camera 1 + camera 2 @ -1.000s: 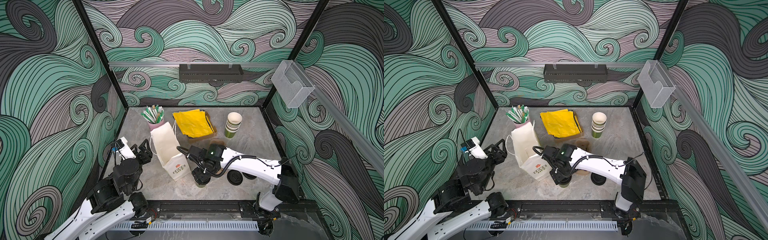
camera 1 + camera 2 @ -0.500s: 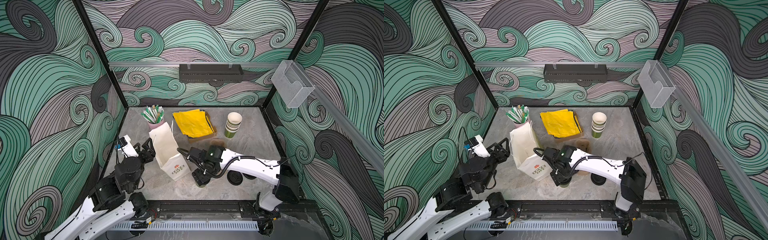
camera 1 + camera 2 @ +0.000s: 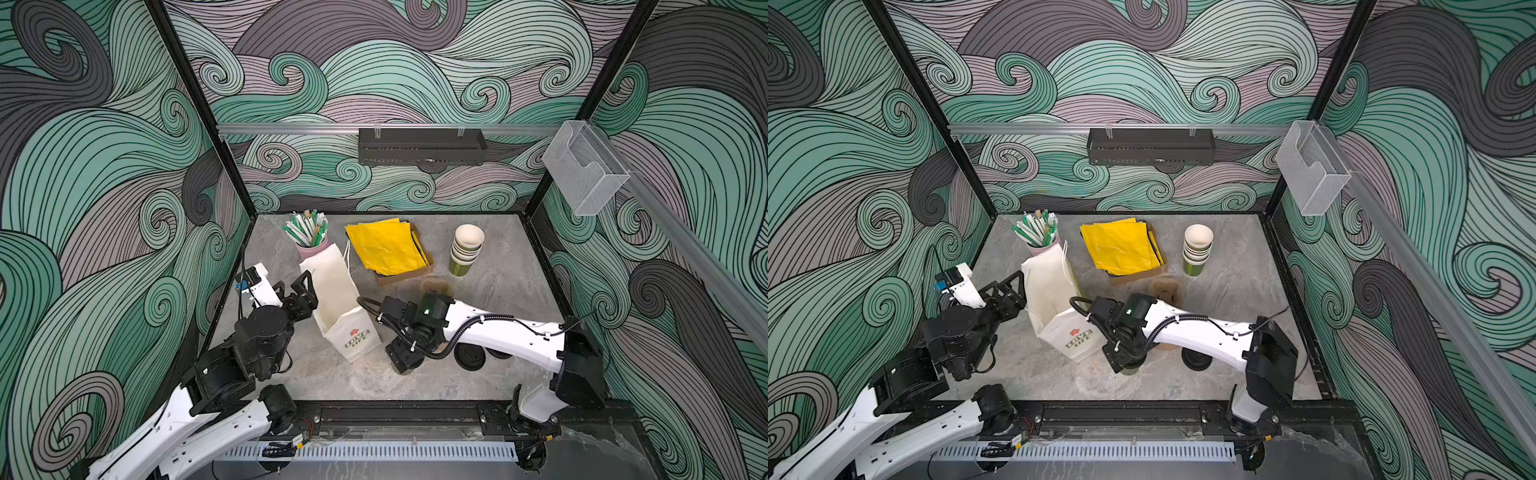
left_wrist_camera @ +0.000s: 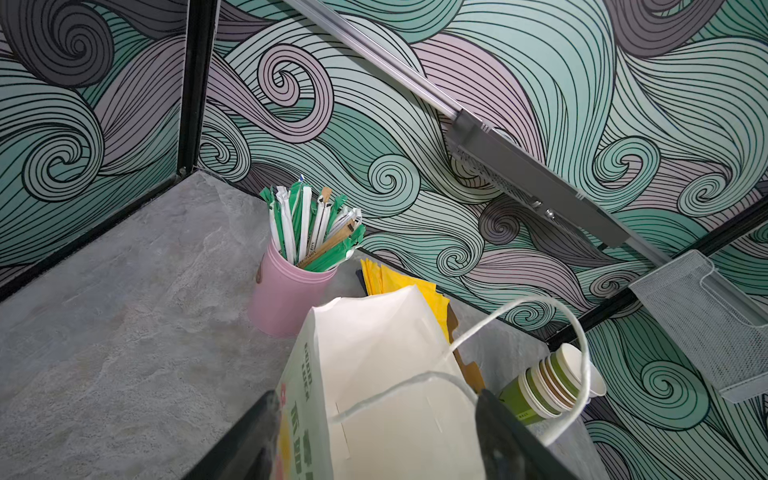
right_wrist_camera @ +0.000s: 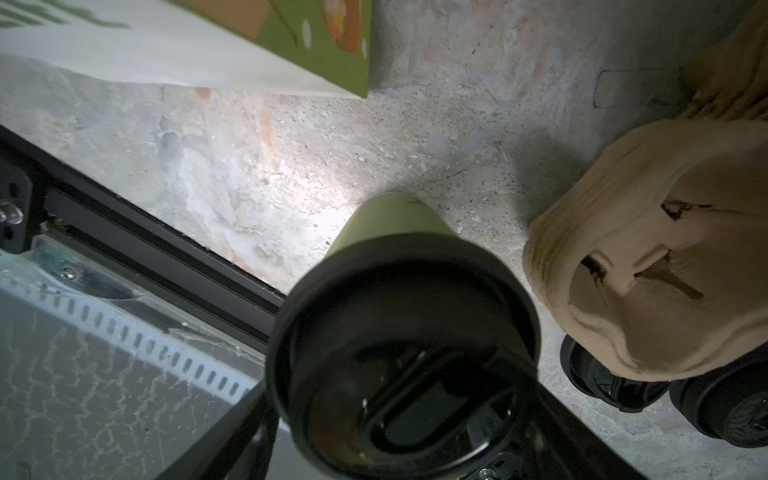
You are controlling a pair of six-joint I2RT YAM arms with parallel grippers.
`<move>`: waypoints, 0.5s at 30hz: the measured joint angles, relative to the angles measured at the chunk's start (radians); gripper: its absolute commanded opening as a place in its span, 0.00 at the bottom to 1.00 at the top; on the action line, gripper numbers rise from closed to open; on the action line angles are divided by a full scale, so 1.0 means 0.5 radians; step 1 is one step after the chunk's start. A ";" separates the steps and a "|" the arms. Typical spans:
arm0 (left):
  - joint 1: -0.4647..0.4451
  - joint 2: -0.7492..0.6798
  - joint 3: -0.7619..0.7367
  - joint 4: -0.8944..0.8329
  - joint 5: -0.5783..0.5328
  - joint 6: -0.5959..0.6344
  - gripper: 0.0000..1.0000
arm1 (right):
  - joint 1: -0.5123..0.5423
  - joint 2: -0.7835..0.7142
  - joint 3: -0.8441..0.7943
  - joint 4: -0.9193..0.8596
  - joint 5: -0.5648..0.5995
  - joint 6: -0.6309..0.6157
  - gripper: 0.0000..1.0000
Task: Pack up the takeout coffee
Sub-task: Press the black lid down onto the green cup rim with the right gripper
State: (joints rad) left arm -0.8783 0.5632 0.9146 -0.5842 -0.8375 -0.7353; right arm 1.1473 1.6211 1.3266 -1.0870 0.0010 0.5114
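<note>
The takeout coffee (image 5: pixel 390 224) is a green cup with a black sip lid (image 5: pixel 399 340), standing near the table's front edge. In both top views my right gripper (image 3: pixel 401 359) (image 3: pixel 1123 361) hangs straight over the coffee and hides most of it. The right gripper (image 5: pixel 403 436) is open, one finger on each side of the lid. The white paper bag (image 3: pixel 332 286) (image 3: pixel 1050 282) stands open-topped just left of the coffee. My left gripper (image 3: pixel 305 286) (image 4: pixel 374 449) is open at the bag's left wall, with the bag's rim (image 4: pixel 395 374) between its fingers.
A pink cup of straws (image 3: pixel 309 237), yellow napkins in a cardboard box (image 3: pixel 386 247) and a stack of lidless green cups (image 3: pixel 465 253) line the back. Loose black lids (image 3: pixel 469 355) and a brown pulp holder (image 5: pixel 644 270) lie right of the coffee. The black front rail (image 5: pixel 124 216) is close by.
My left gripper has moved in against the bag's left wall and opened wider. My right gripper has stayed over the coffee, its jaws slightly wider.
</note>
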 measured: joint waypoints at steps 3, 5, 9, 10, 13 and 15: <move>0.000 0.066 0.076 -0.112 -0.014 -0.074 0.83 | -0.021 -0.042 -0.044 0.031 -0.007 0.002 0.95; 0.000 0.090 0.111 -0.174 -0.025 -0.124 0.85 | -0.029 -0.081 -0.063 0.043 -0.017 0.002 0.97; 0.000 0.121 0.160 -0.322 -0.031 -0.206 0.87 | -0.040 -0.168 -0.099 0.121 -0.034 0.005 0.99; 0.000 0.149 0.189 -0.368 -0.030 -0.237 0.87 | -0.047 -0.214 -0.119 0.135 -0.040 0.005 0.99; 0.001 0.195 0.233 -0.454 -0.026 -0.288 0.88 | -0.071 -0.318 -0.130 0.164 -0.054 0.011 0.98; 0.001 0.201 0.235 -0.501 -0.023 -0.313 0.89 | -0.077 -0.344 -0.130 0.188 -0.059 0.013 0.98</move>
State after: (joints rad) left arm -0.8780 0.6640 1.0321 -0.8349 -0.8490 -0.8917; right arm 1.1088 1.4490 1.2617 -0.9928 -0.0284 0.5179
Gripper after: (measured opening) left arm 0.883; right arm 0.984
